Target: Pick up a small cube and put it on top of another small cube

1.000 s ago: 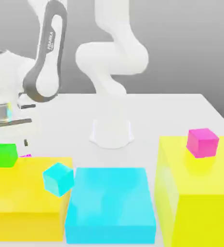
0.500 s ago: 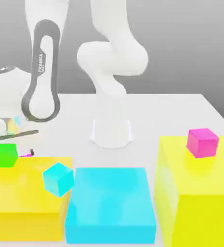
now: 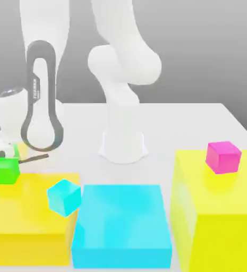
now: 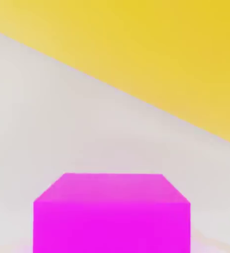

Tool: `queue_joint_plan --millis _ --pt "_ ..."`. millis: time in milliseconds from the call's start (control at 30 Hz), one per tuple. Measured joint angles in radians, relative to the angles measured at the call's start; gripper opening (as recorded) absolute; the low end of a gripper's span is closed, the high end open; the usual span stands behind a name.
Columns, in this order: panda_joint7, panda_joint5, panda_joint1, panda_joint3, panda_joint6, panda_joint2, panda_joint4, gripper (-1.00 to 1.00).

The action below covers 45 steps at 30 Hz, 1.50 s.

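Observation:
One small magenta cube [image 3: 223, 156] rests on top of the tall yellow block [image 3: 215, 218] at the exterior view's right. A second small magenta cube [image 4: 112, 212] sits on the white table very close under the hand camera, beside a yellow block's side [image 4: 151, 54]. My gripper [image 3: 6, 152] is low at the exterior view's left, behind the green cube [image 3: 6, 171] and the low yellow block [image 3: 30, 218], which hide its lower part. The exterior view hides that second cube behind them too.
The green cube stands on the low yellow block's far corner, and a small cyan cube [image 3: 65, 197] sits at that block's right edge. A large cyan block [image 3: 122, 226] lies between the two yellow blocks. The arm's white base [image 3: 123, 146] stands mid-table.
The arm has dropped and swung, bringing the hand down behind the green cube. The pink sliver seen beside the green cube earlier is now hidden.

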Motion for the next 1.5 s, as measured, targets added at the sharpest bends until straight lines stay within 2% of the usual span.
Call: queue_joint_plan --millis 300,433,567,667,867,1000,1500 --pt "0.230 -0.311 0.211 -0.287 -0.084 -0.135 -0.036 -1.00" --pt "0.338 -0.457 0.249 -0.360 -0.117 -0.195 -0.055 -1.00" --pt "0.426 -0.572 0.250 -0.390 -0.147 -0.248 -0.075 -1.00" --pt "0.468 -0.602 0.249 -0.399 -0.172 -0.277 -0.066 -1.00" --pt "0.572 -0.614 0.215 -0.400 -0.239 -0.332 0.037 -1.00" --pt "0.631 -0.646 0.225 -0.365 -0.307 -0.379 0.111 -1.00" --pt "0.424 -0.647 0.624 -0.005 -0.679 -0.500 0.290 -1.00"
